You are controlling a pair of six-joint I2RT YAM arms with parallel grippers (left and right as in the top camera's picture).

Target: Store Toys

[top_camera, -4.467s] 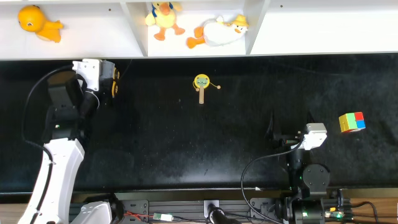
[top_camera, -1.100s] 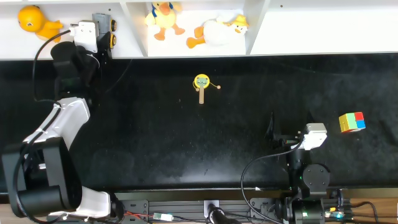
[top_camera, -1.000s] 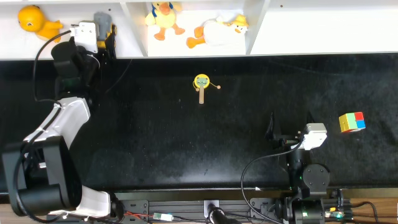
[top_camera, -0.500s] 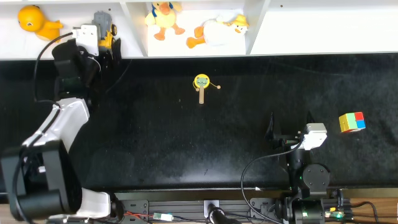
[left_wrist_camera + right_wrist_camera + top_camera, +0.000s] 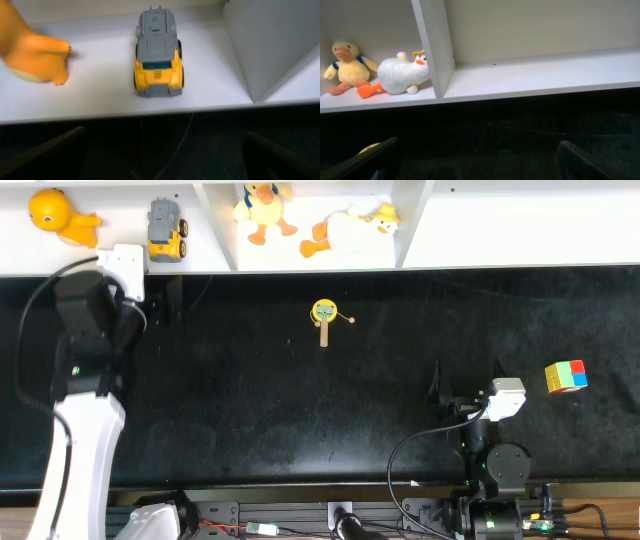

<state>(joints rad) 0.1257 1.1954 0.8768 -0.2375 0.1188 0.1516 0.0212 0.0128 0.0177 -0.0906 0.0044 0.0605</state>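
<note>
the truck [image 5: 164,230] stands on the shelf [image 5: 520,225] in its left bay, lengthwise toward the back wall, beside the orange duck [image 5: 62,218] but not touching it. the left gripper [image 5: 160,161] is just in front of that bay, over the black mat [image 5: 300,420], jaws spread wide with nothing between them. in the middle bay a yellow duck [image 5: 264,208] and a white goose [image 5: 352,228] lie side by side. a rattle [image 5: 324,315] lies on the mat before that bay, and a cube [image 5: 566,376] sits far right. the right gripper [image 5: 467,377] is near its base, facing the shelf, jaws apart and empty; the yellow bit by one finger is probably the rattle.
</note>
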